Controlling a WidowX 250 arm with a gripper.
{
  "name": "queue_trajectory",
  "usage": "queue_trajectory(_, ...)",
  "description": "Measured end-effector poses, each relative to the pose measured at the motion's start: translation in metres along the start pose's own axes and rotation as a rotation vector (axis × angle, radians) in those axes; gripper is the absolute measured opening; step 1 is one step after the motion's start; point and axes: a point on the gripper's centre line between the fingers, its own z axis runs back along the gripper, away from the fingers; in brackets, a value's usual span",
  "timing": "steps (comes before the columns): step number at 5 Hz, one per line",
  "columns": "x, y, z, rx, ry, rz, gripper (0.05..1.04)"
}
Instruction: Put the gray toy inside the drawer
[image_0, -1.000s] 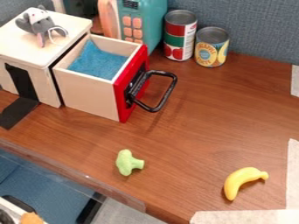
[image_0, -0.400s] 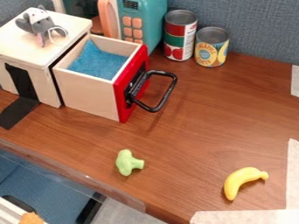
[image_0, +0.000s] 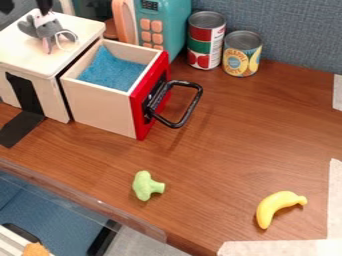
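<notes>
At the top left edge, the black gripper (image_0: 25, 6) hangs with its two fingertips wide apart, one just above the toy's head and the other off to its left. Below them the gray toy (image_0: 47, 31), a plush mouse with a pale string, sits on the wooden cabinet top. Pulled out to the right of that cabinet is the drawer (image_0: 100, 107), with a red front, a black handle and blue material on its floor.
A teal toy microwave (image_0: 175, 25) stands behind the drawer, with a red-and-green can (image_0: 206, 42) and a yellow-labelled can (image_0: 242, 54) to its right. Nearer the front lie a green broccoli toy (image_0: 145, 186) and a yellow banana (image_0: 275, 206).
The gripper's fingertips have come into view at the top left, over the gray toy. The toy, drawer and other objects have stayed where they were.
</notes>
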Motion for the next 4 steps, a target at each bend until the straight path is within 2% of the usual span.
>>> queue_trajectory(1,0.007,0.009,-0.025,0.026,0.059,0.022,1.001)
queue_trajectory(2,0.009,0.011,-0.035,0.031,0.064,0.047,1.001)
queue_trajectory(3,0.011,0.012,-0.038,0.017,0.044,0.076,0.947)
queue_trajectory(4,0.003,0.011,-0.049,0.002,0.059,0.082,0.656)
